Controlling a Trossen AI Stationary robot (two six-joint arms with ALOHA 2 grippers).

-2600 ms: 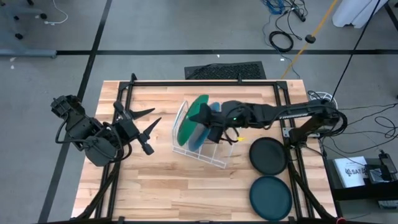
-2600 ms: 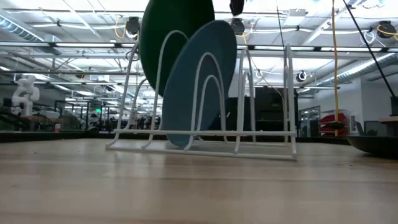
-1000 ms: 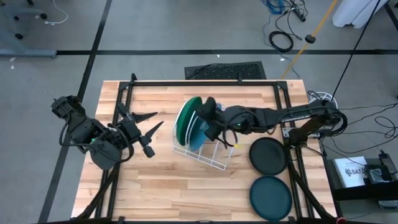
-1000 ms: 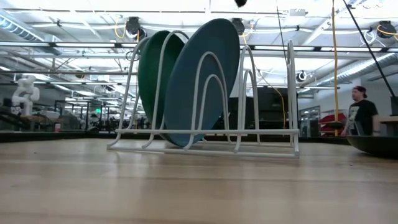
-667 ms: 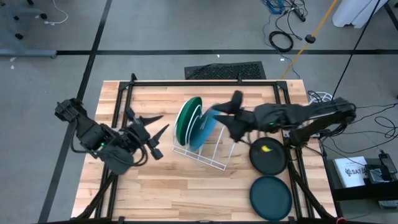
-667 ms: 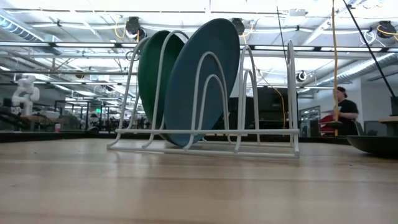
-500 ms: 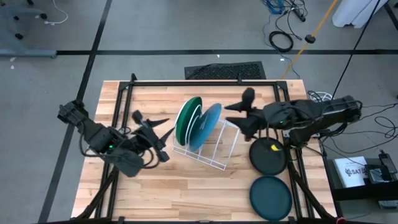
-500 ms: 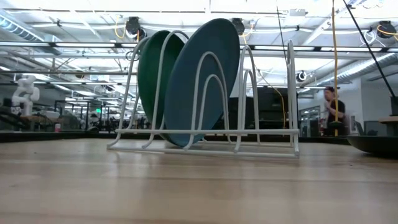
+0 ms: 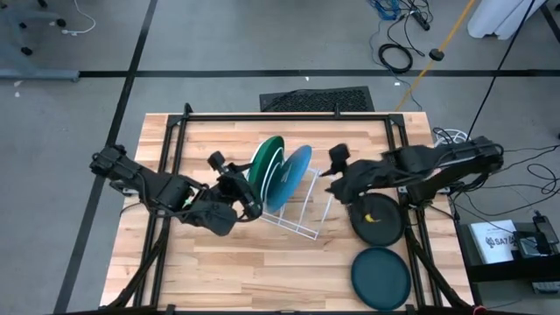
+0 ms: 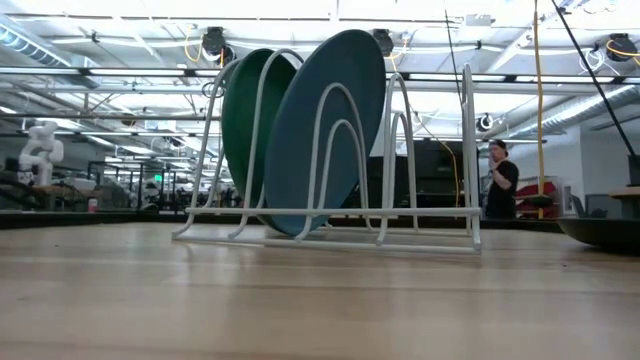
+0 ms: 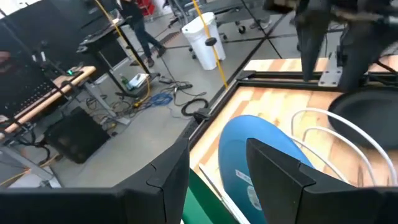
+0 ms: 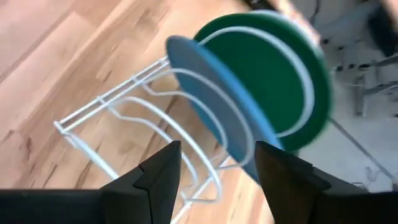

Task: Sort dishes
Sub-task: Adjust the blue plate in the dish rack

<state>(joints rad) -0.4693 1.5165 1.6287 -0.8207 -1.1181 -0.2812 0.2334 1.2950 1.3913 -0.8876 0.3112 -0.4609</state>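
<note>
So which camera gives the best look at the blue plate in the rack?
The low view: the blue plate stands side-on in the white wire rack, nearly its whole face showing. The high view shows it from above, foreshortened; the left wrist view catches its top half; the right wrist view shows mostly its edge.

You are looking at a robotics laboratory in a large open industrial hall. The wooden table [image 9: 262, 262] carries a black metal frame [image 9: 280, 116] and stands on a grey concrete floor [image 9: 219, 44] strewn with coiled cables [image 9: 395, 58]. Behind it you can see ceiling pipes [image 10: 120, 70], strip lighting, a white humanoid robot [image 10: 38, 148] and a standing person [image 10: 498, 180].
</note>
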